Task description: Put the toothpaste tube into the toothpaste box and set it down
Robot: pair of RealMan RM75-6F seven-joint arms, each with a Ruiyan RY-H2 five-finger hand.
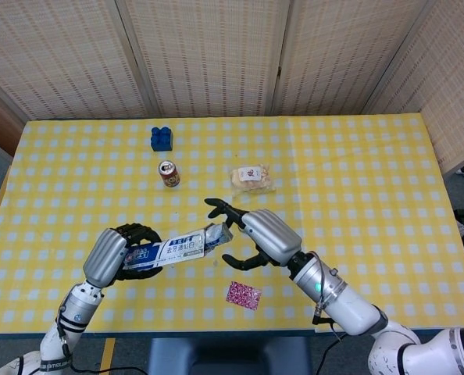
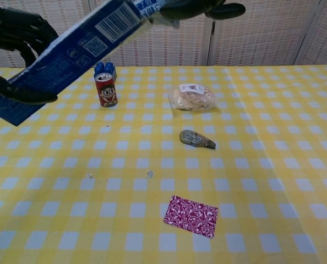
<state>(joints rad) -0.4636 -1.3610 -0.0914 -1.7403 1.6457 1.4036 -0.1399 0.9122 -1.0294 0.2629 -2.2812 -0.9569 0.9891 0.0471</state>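
My left hand point(image 1: 111, 256) grips the left end of the blue-and-white toothpaste box point(image 1: 172, 248), which is held above the table and tilts up to the right. In the chest view the box point(image 2: 70, 52) crosses the upper left, with the left hand point(image 2: 14, 34) wrapped around its lower end. Only a short end of the toothpaste tube point(image 1: 217, 233) sticks out of the box's right opening. My right hand point(image 1: 262, 234) hovers at that opening with its fingers spread around the tube's end, gripping nothing. At the top edge of the chest view the right hand point(image 2: 205, 7) is partly cut off.
On the yellow checked table point(image 1: 357, 195) are a blue block point(image 1: 161, 138), a small can point(image 1: 168, 173), a snack bag point(image 1: 251, 179) and a red patterned card point(image 1: 243, 294). A grey tape dispenser point(image 2: 196, 138) lies mid-table.
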